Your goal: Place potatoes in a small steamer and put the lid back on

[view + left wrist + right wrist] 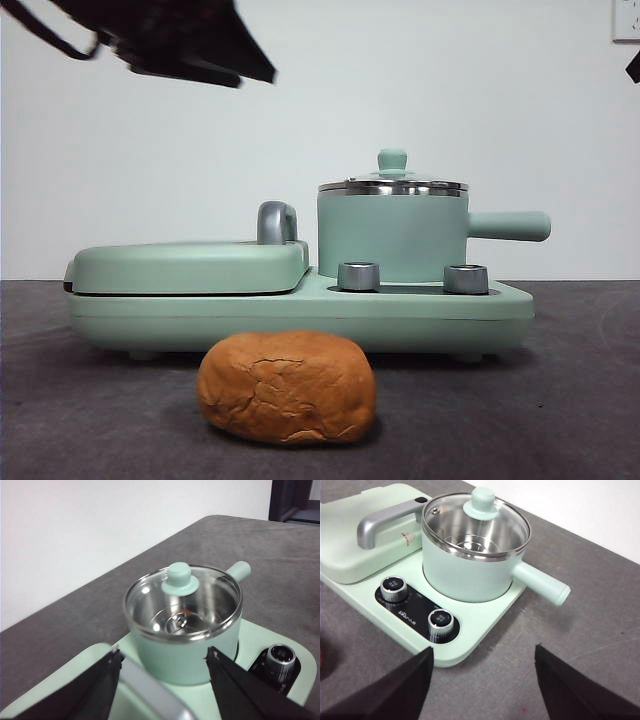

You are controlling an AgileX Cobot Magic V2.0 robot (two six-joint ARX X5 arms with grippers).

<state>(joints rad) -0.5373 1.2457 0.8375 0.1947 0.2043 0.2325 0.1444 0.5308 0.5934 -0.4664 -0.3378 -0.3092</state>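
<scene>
- We start with the surface (580,420), a dark grey mat that carries one mint-green cooker base (420,305); we count two steel dials (394,588) on that base, and one flat griddle cover (190,266) with one chrome handle (277,222).
- One small steamer (392,238) sits on the base with its straight side handle (510,225) sticking out away from the griddle cover. Through the glass its steel inside looks empty.
- One potato (286,387), the only one of the potatoes we can see, lies on the surface in front of the base, apart from it, with its long axis running parallel to the base's front edge. Only its edge appears in the right wrist view, so we cannot fully place it against either end effector.
- One lid (183,596) is seated on the steamer's rim, its knob (180,578) upright at the centre, so we judge that it has to come off first.
- The left end effector (162,657) hangs above the griddle cover with its jaws apart and empty; the knob lies straight ahead of it and a little below, in line with the gap between the jaws.
- The right end effector (484,655) is also spread and empty, on the dial side of the base, with the steamer ahead of it and well apart.
- We judge the left arm nearer the knob and better lined up on it.
</scene>
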